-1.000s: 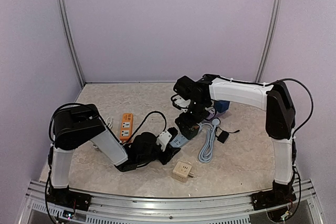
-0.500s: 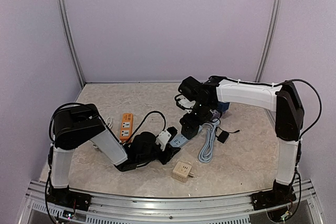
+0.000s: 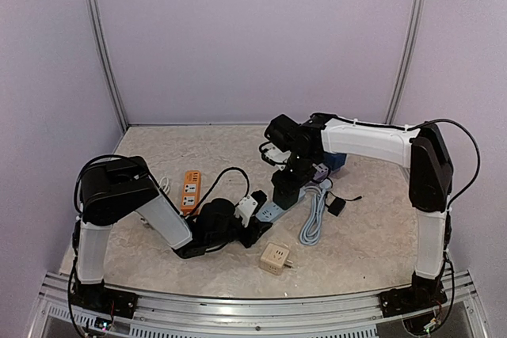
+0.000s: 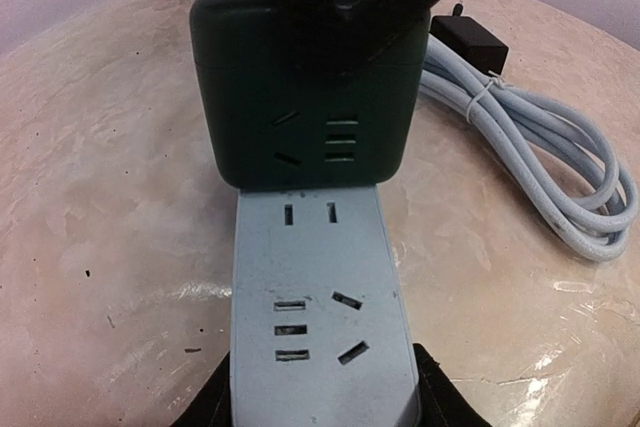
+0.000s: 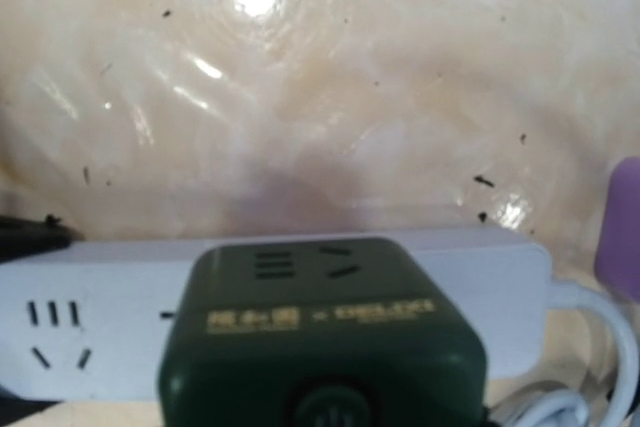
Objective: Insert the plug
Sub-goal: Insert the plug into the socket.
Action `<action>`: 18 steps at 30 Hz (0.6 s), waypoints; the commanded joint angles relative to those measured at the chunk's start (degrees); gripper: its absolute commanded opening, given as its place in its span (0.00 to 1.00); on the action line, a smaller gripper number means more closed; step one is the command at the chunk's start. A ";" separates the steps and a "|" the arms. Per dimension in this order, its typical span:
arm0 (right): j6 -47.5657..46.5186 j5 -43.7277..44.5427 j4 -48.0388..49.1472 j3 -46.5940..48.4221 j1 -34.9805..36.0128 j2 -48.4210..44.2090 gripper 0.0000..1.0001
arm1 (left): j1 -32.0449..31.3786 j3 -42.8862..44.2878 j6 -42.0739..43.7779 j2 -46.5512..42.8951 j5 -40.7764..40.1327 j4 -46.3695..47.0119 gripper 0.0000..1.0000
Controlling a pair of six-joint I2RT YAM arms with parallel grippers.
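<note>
A dark green cube plug sits on the far end of a pale blue power strip that lies on the table. My left gripper is shut on the strip's near end, a black finger on each side. In the top view the strip lies between the two arms, with the left gripper at its near end. My right gripper comes down from above and is shut on the green plug. Its dark fingers press the cube's top. In the right wrist view the cube fills the bottom and the fingers are hidden.
An orange power strip lies left of the blue one. A beige cube adapter stands near the front edge. A coiled pale cable and a small black adapter lie to the right. A purple block sits behind.
The right gripper's jaws have closed in on the green plug. The right wrist shifted slightly right and back. The left arm and the blue strip stayed still.
</note>
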 commanded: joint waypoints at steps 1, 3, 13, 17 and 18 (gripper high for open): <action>-0.86 -2.41 1.16 -3.72 1.92 4.68 0.15 | 0.03 -0.93 -0.84 -0.53 2.80 -2.19 0.18; -0.74 -1.47 0.98 -5.21 2.56 5.93 0.15 | 0.33 -1.02 -1.13 -0.72 2.99 -2.11 0.18; -1.09 -1.09 3.43 -10.50 5.03 6.60 0.13 | 0.78 -1.11 -1.46 -1.12 2.80 -2.25 0.18; -0.55 -7.85 5.12 -11.75 1.39 4.89 0.14 | 0.90 -1.53 -1.49 -1.53 2.97 -2.03 0.18; -0.47 -11.74 6.61 -12.44 0.43 4.16 0.14 | 0.98 -1.55 -1.44 -1.72 2.90 -2.10 0.17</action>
